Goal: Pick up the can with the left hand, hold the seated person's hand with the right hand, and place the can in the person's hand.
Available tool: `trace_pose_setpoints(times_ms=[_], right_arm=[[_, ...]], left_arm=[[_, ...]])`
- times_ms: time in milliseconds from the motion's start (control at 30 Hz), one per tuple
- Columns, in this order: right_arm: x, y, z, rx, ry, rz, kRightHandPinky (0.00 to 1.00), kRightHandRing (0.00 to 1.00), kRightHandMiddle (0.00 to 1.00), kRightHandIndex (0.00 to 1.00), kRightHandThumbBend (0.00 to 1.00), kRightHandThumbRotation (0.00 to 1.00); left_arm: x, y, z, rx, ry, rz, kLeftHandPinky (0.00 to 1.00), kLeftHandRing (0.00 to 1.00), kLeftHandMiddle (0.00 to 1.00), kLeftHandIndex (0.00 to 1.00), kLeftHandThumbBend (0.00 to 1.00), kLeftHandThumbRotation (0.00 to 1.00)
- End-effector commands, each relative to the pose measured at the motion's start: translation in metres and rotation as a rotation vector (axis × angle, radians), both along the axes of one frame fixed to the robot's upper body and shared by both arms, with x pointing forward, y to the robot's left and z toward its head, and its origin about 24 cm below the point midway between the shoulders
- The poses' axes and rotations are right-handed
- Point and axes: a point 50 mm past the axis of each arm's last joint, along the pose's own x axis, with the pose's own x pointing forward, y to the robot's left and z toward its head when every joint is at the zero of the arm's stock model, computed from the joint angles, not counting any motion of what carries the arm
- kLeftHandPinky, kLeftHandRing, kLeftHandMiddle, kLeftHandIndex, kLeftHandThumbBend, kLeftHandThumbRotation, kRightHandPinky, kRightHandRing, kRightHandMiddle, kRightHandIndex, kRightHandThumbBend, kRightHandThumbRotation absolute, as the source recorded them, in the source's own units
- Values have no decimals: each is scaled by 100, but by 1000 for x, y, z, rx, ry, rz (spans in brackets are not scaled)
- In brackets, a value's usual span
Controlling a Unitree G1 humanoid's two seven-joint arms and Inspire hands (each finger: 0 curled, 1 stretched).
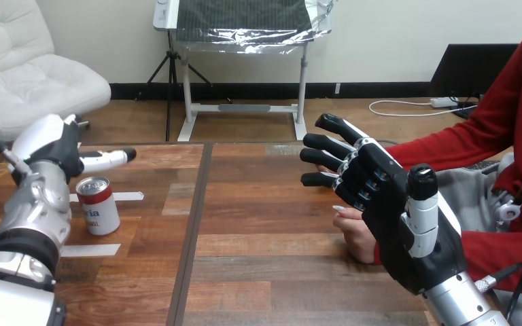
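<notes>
Leftward, we see the left hand [64,144], uncurled, beside the can [98,205] (upright). Right hand [375,185], fingers spread, overlaps the person's hand [357,236].

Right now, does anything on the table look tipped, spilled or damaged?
Nothing stands out: the can stands upright and undented on the table, with no spill around it. White tape strips lie flat beside it.
</notes>
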Motion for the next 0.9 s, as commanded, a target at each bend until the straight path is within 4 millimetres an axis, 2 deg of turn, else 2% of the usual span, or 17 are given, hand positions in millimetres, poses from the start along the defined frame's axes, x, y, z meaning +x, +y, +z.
trace_pose_setpoints(times_ms=[0, 367, 867], right_arm=[[7, 3, 22, 24, -107, 8, 74, 83, 84, 88, 93, 100], [7, 3, 22, 22, -107, 7, 73, 83, 84, 88, 93, 100], [7, 3, 23, 26, -108, 12, 73, 83, 84, 88, 94, 100]], left_arm=[[9, -8, 11, -17, -29, -16, 92, 97, 98, 95, 79, 58], [6, -6, 6, -41, 11, 17, 82, 91, 93, 92, 79, 57], [4, -4, 2, -28, 47, 18, 80, 90, 92, 91, 79, 56]])
